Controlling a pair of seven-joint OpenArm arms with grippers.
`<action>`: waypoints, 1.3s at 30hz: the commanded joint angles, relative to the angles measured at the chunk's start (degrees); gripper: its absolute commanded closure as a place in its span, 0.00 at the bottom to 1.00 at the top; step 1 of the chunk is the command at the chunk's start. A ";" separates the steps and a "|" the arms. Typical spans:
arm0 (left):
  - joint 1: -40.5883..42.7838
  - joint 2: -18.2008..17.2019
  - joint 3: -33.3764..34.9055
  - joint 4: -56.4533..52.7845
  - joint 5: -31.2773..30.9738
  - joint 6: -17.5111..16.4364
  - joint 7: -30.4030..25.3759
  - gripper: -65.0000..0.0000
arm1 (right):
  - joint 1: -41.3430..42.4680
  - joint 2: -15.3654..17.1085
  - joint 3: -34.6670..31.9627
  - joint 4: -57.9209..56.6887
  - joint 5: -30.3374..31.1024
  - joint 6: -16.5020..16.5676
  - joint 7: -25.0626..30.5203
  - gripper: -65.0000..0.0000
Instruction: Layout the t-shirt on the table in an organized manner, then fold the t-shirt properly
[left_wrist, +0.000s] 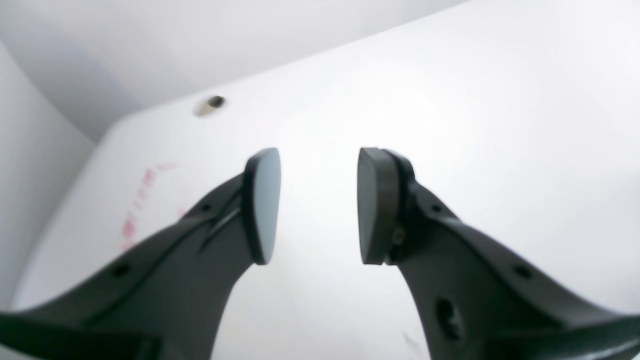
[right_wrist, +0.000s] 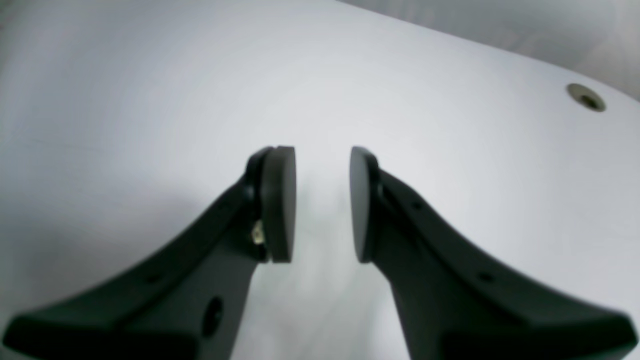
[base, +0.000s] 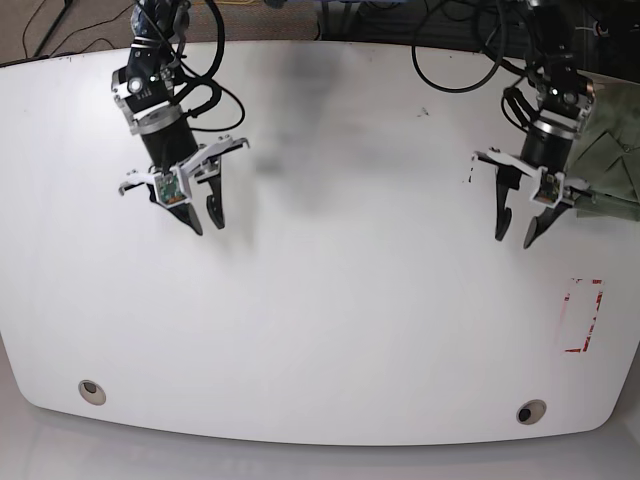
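Base view: we saw the t-shirt (base: 612, 160) at the table (base: 330, 330) edge — beside the left gripper (base: 515, 238); the right gripper (base: 205, 221) hung well apart — both jaws apart, empty.

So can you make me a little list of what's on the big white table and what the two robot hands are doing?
table: white, glossy
t-shirt: at the table edge, beside the left gripper
left gripper: open, empty, above the table
right gripper: open, empty, above the table
red-marked rectangle: near the left gripper's side
grommet holes: two, and, along the near edge

Base overhead — wrists far apart, high (table (base: 320, 330) shared).
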 joint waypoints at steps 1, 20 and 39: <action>3.03 0.84 -0.33 1.55 -0.77 0.72 -2.56 0.64 | -3.03 -0.54 0.25 1.12 0.31 -0.63 4.14 0.74; 36.26 6.65 4.86 5.06 -1.04 0.90 -7.40 0.64 | -30.54 -0.36 0.17 0.94 11.12 -0.63 17.76 0.74; 53.40 6.38 6.53 -1.62 -0.95 1.07 -7.49 0.65 | -46.98 4.12 -0.10 -4.51 16.48 0.07 17.94 0.75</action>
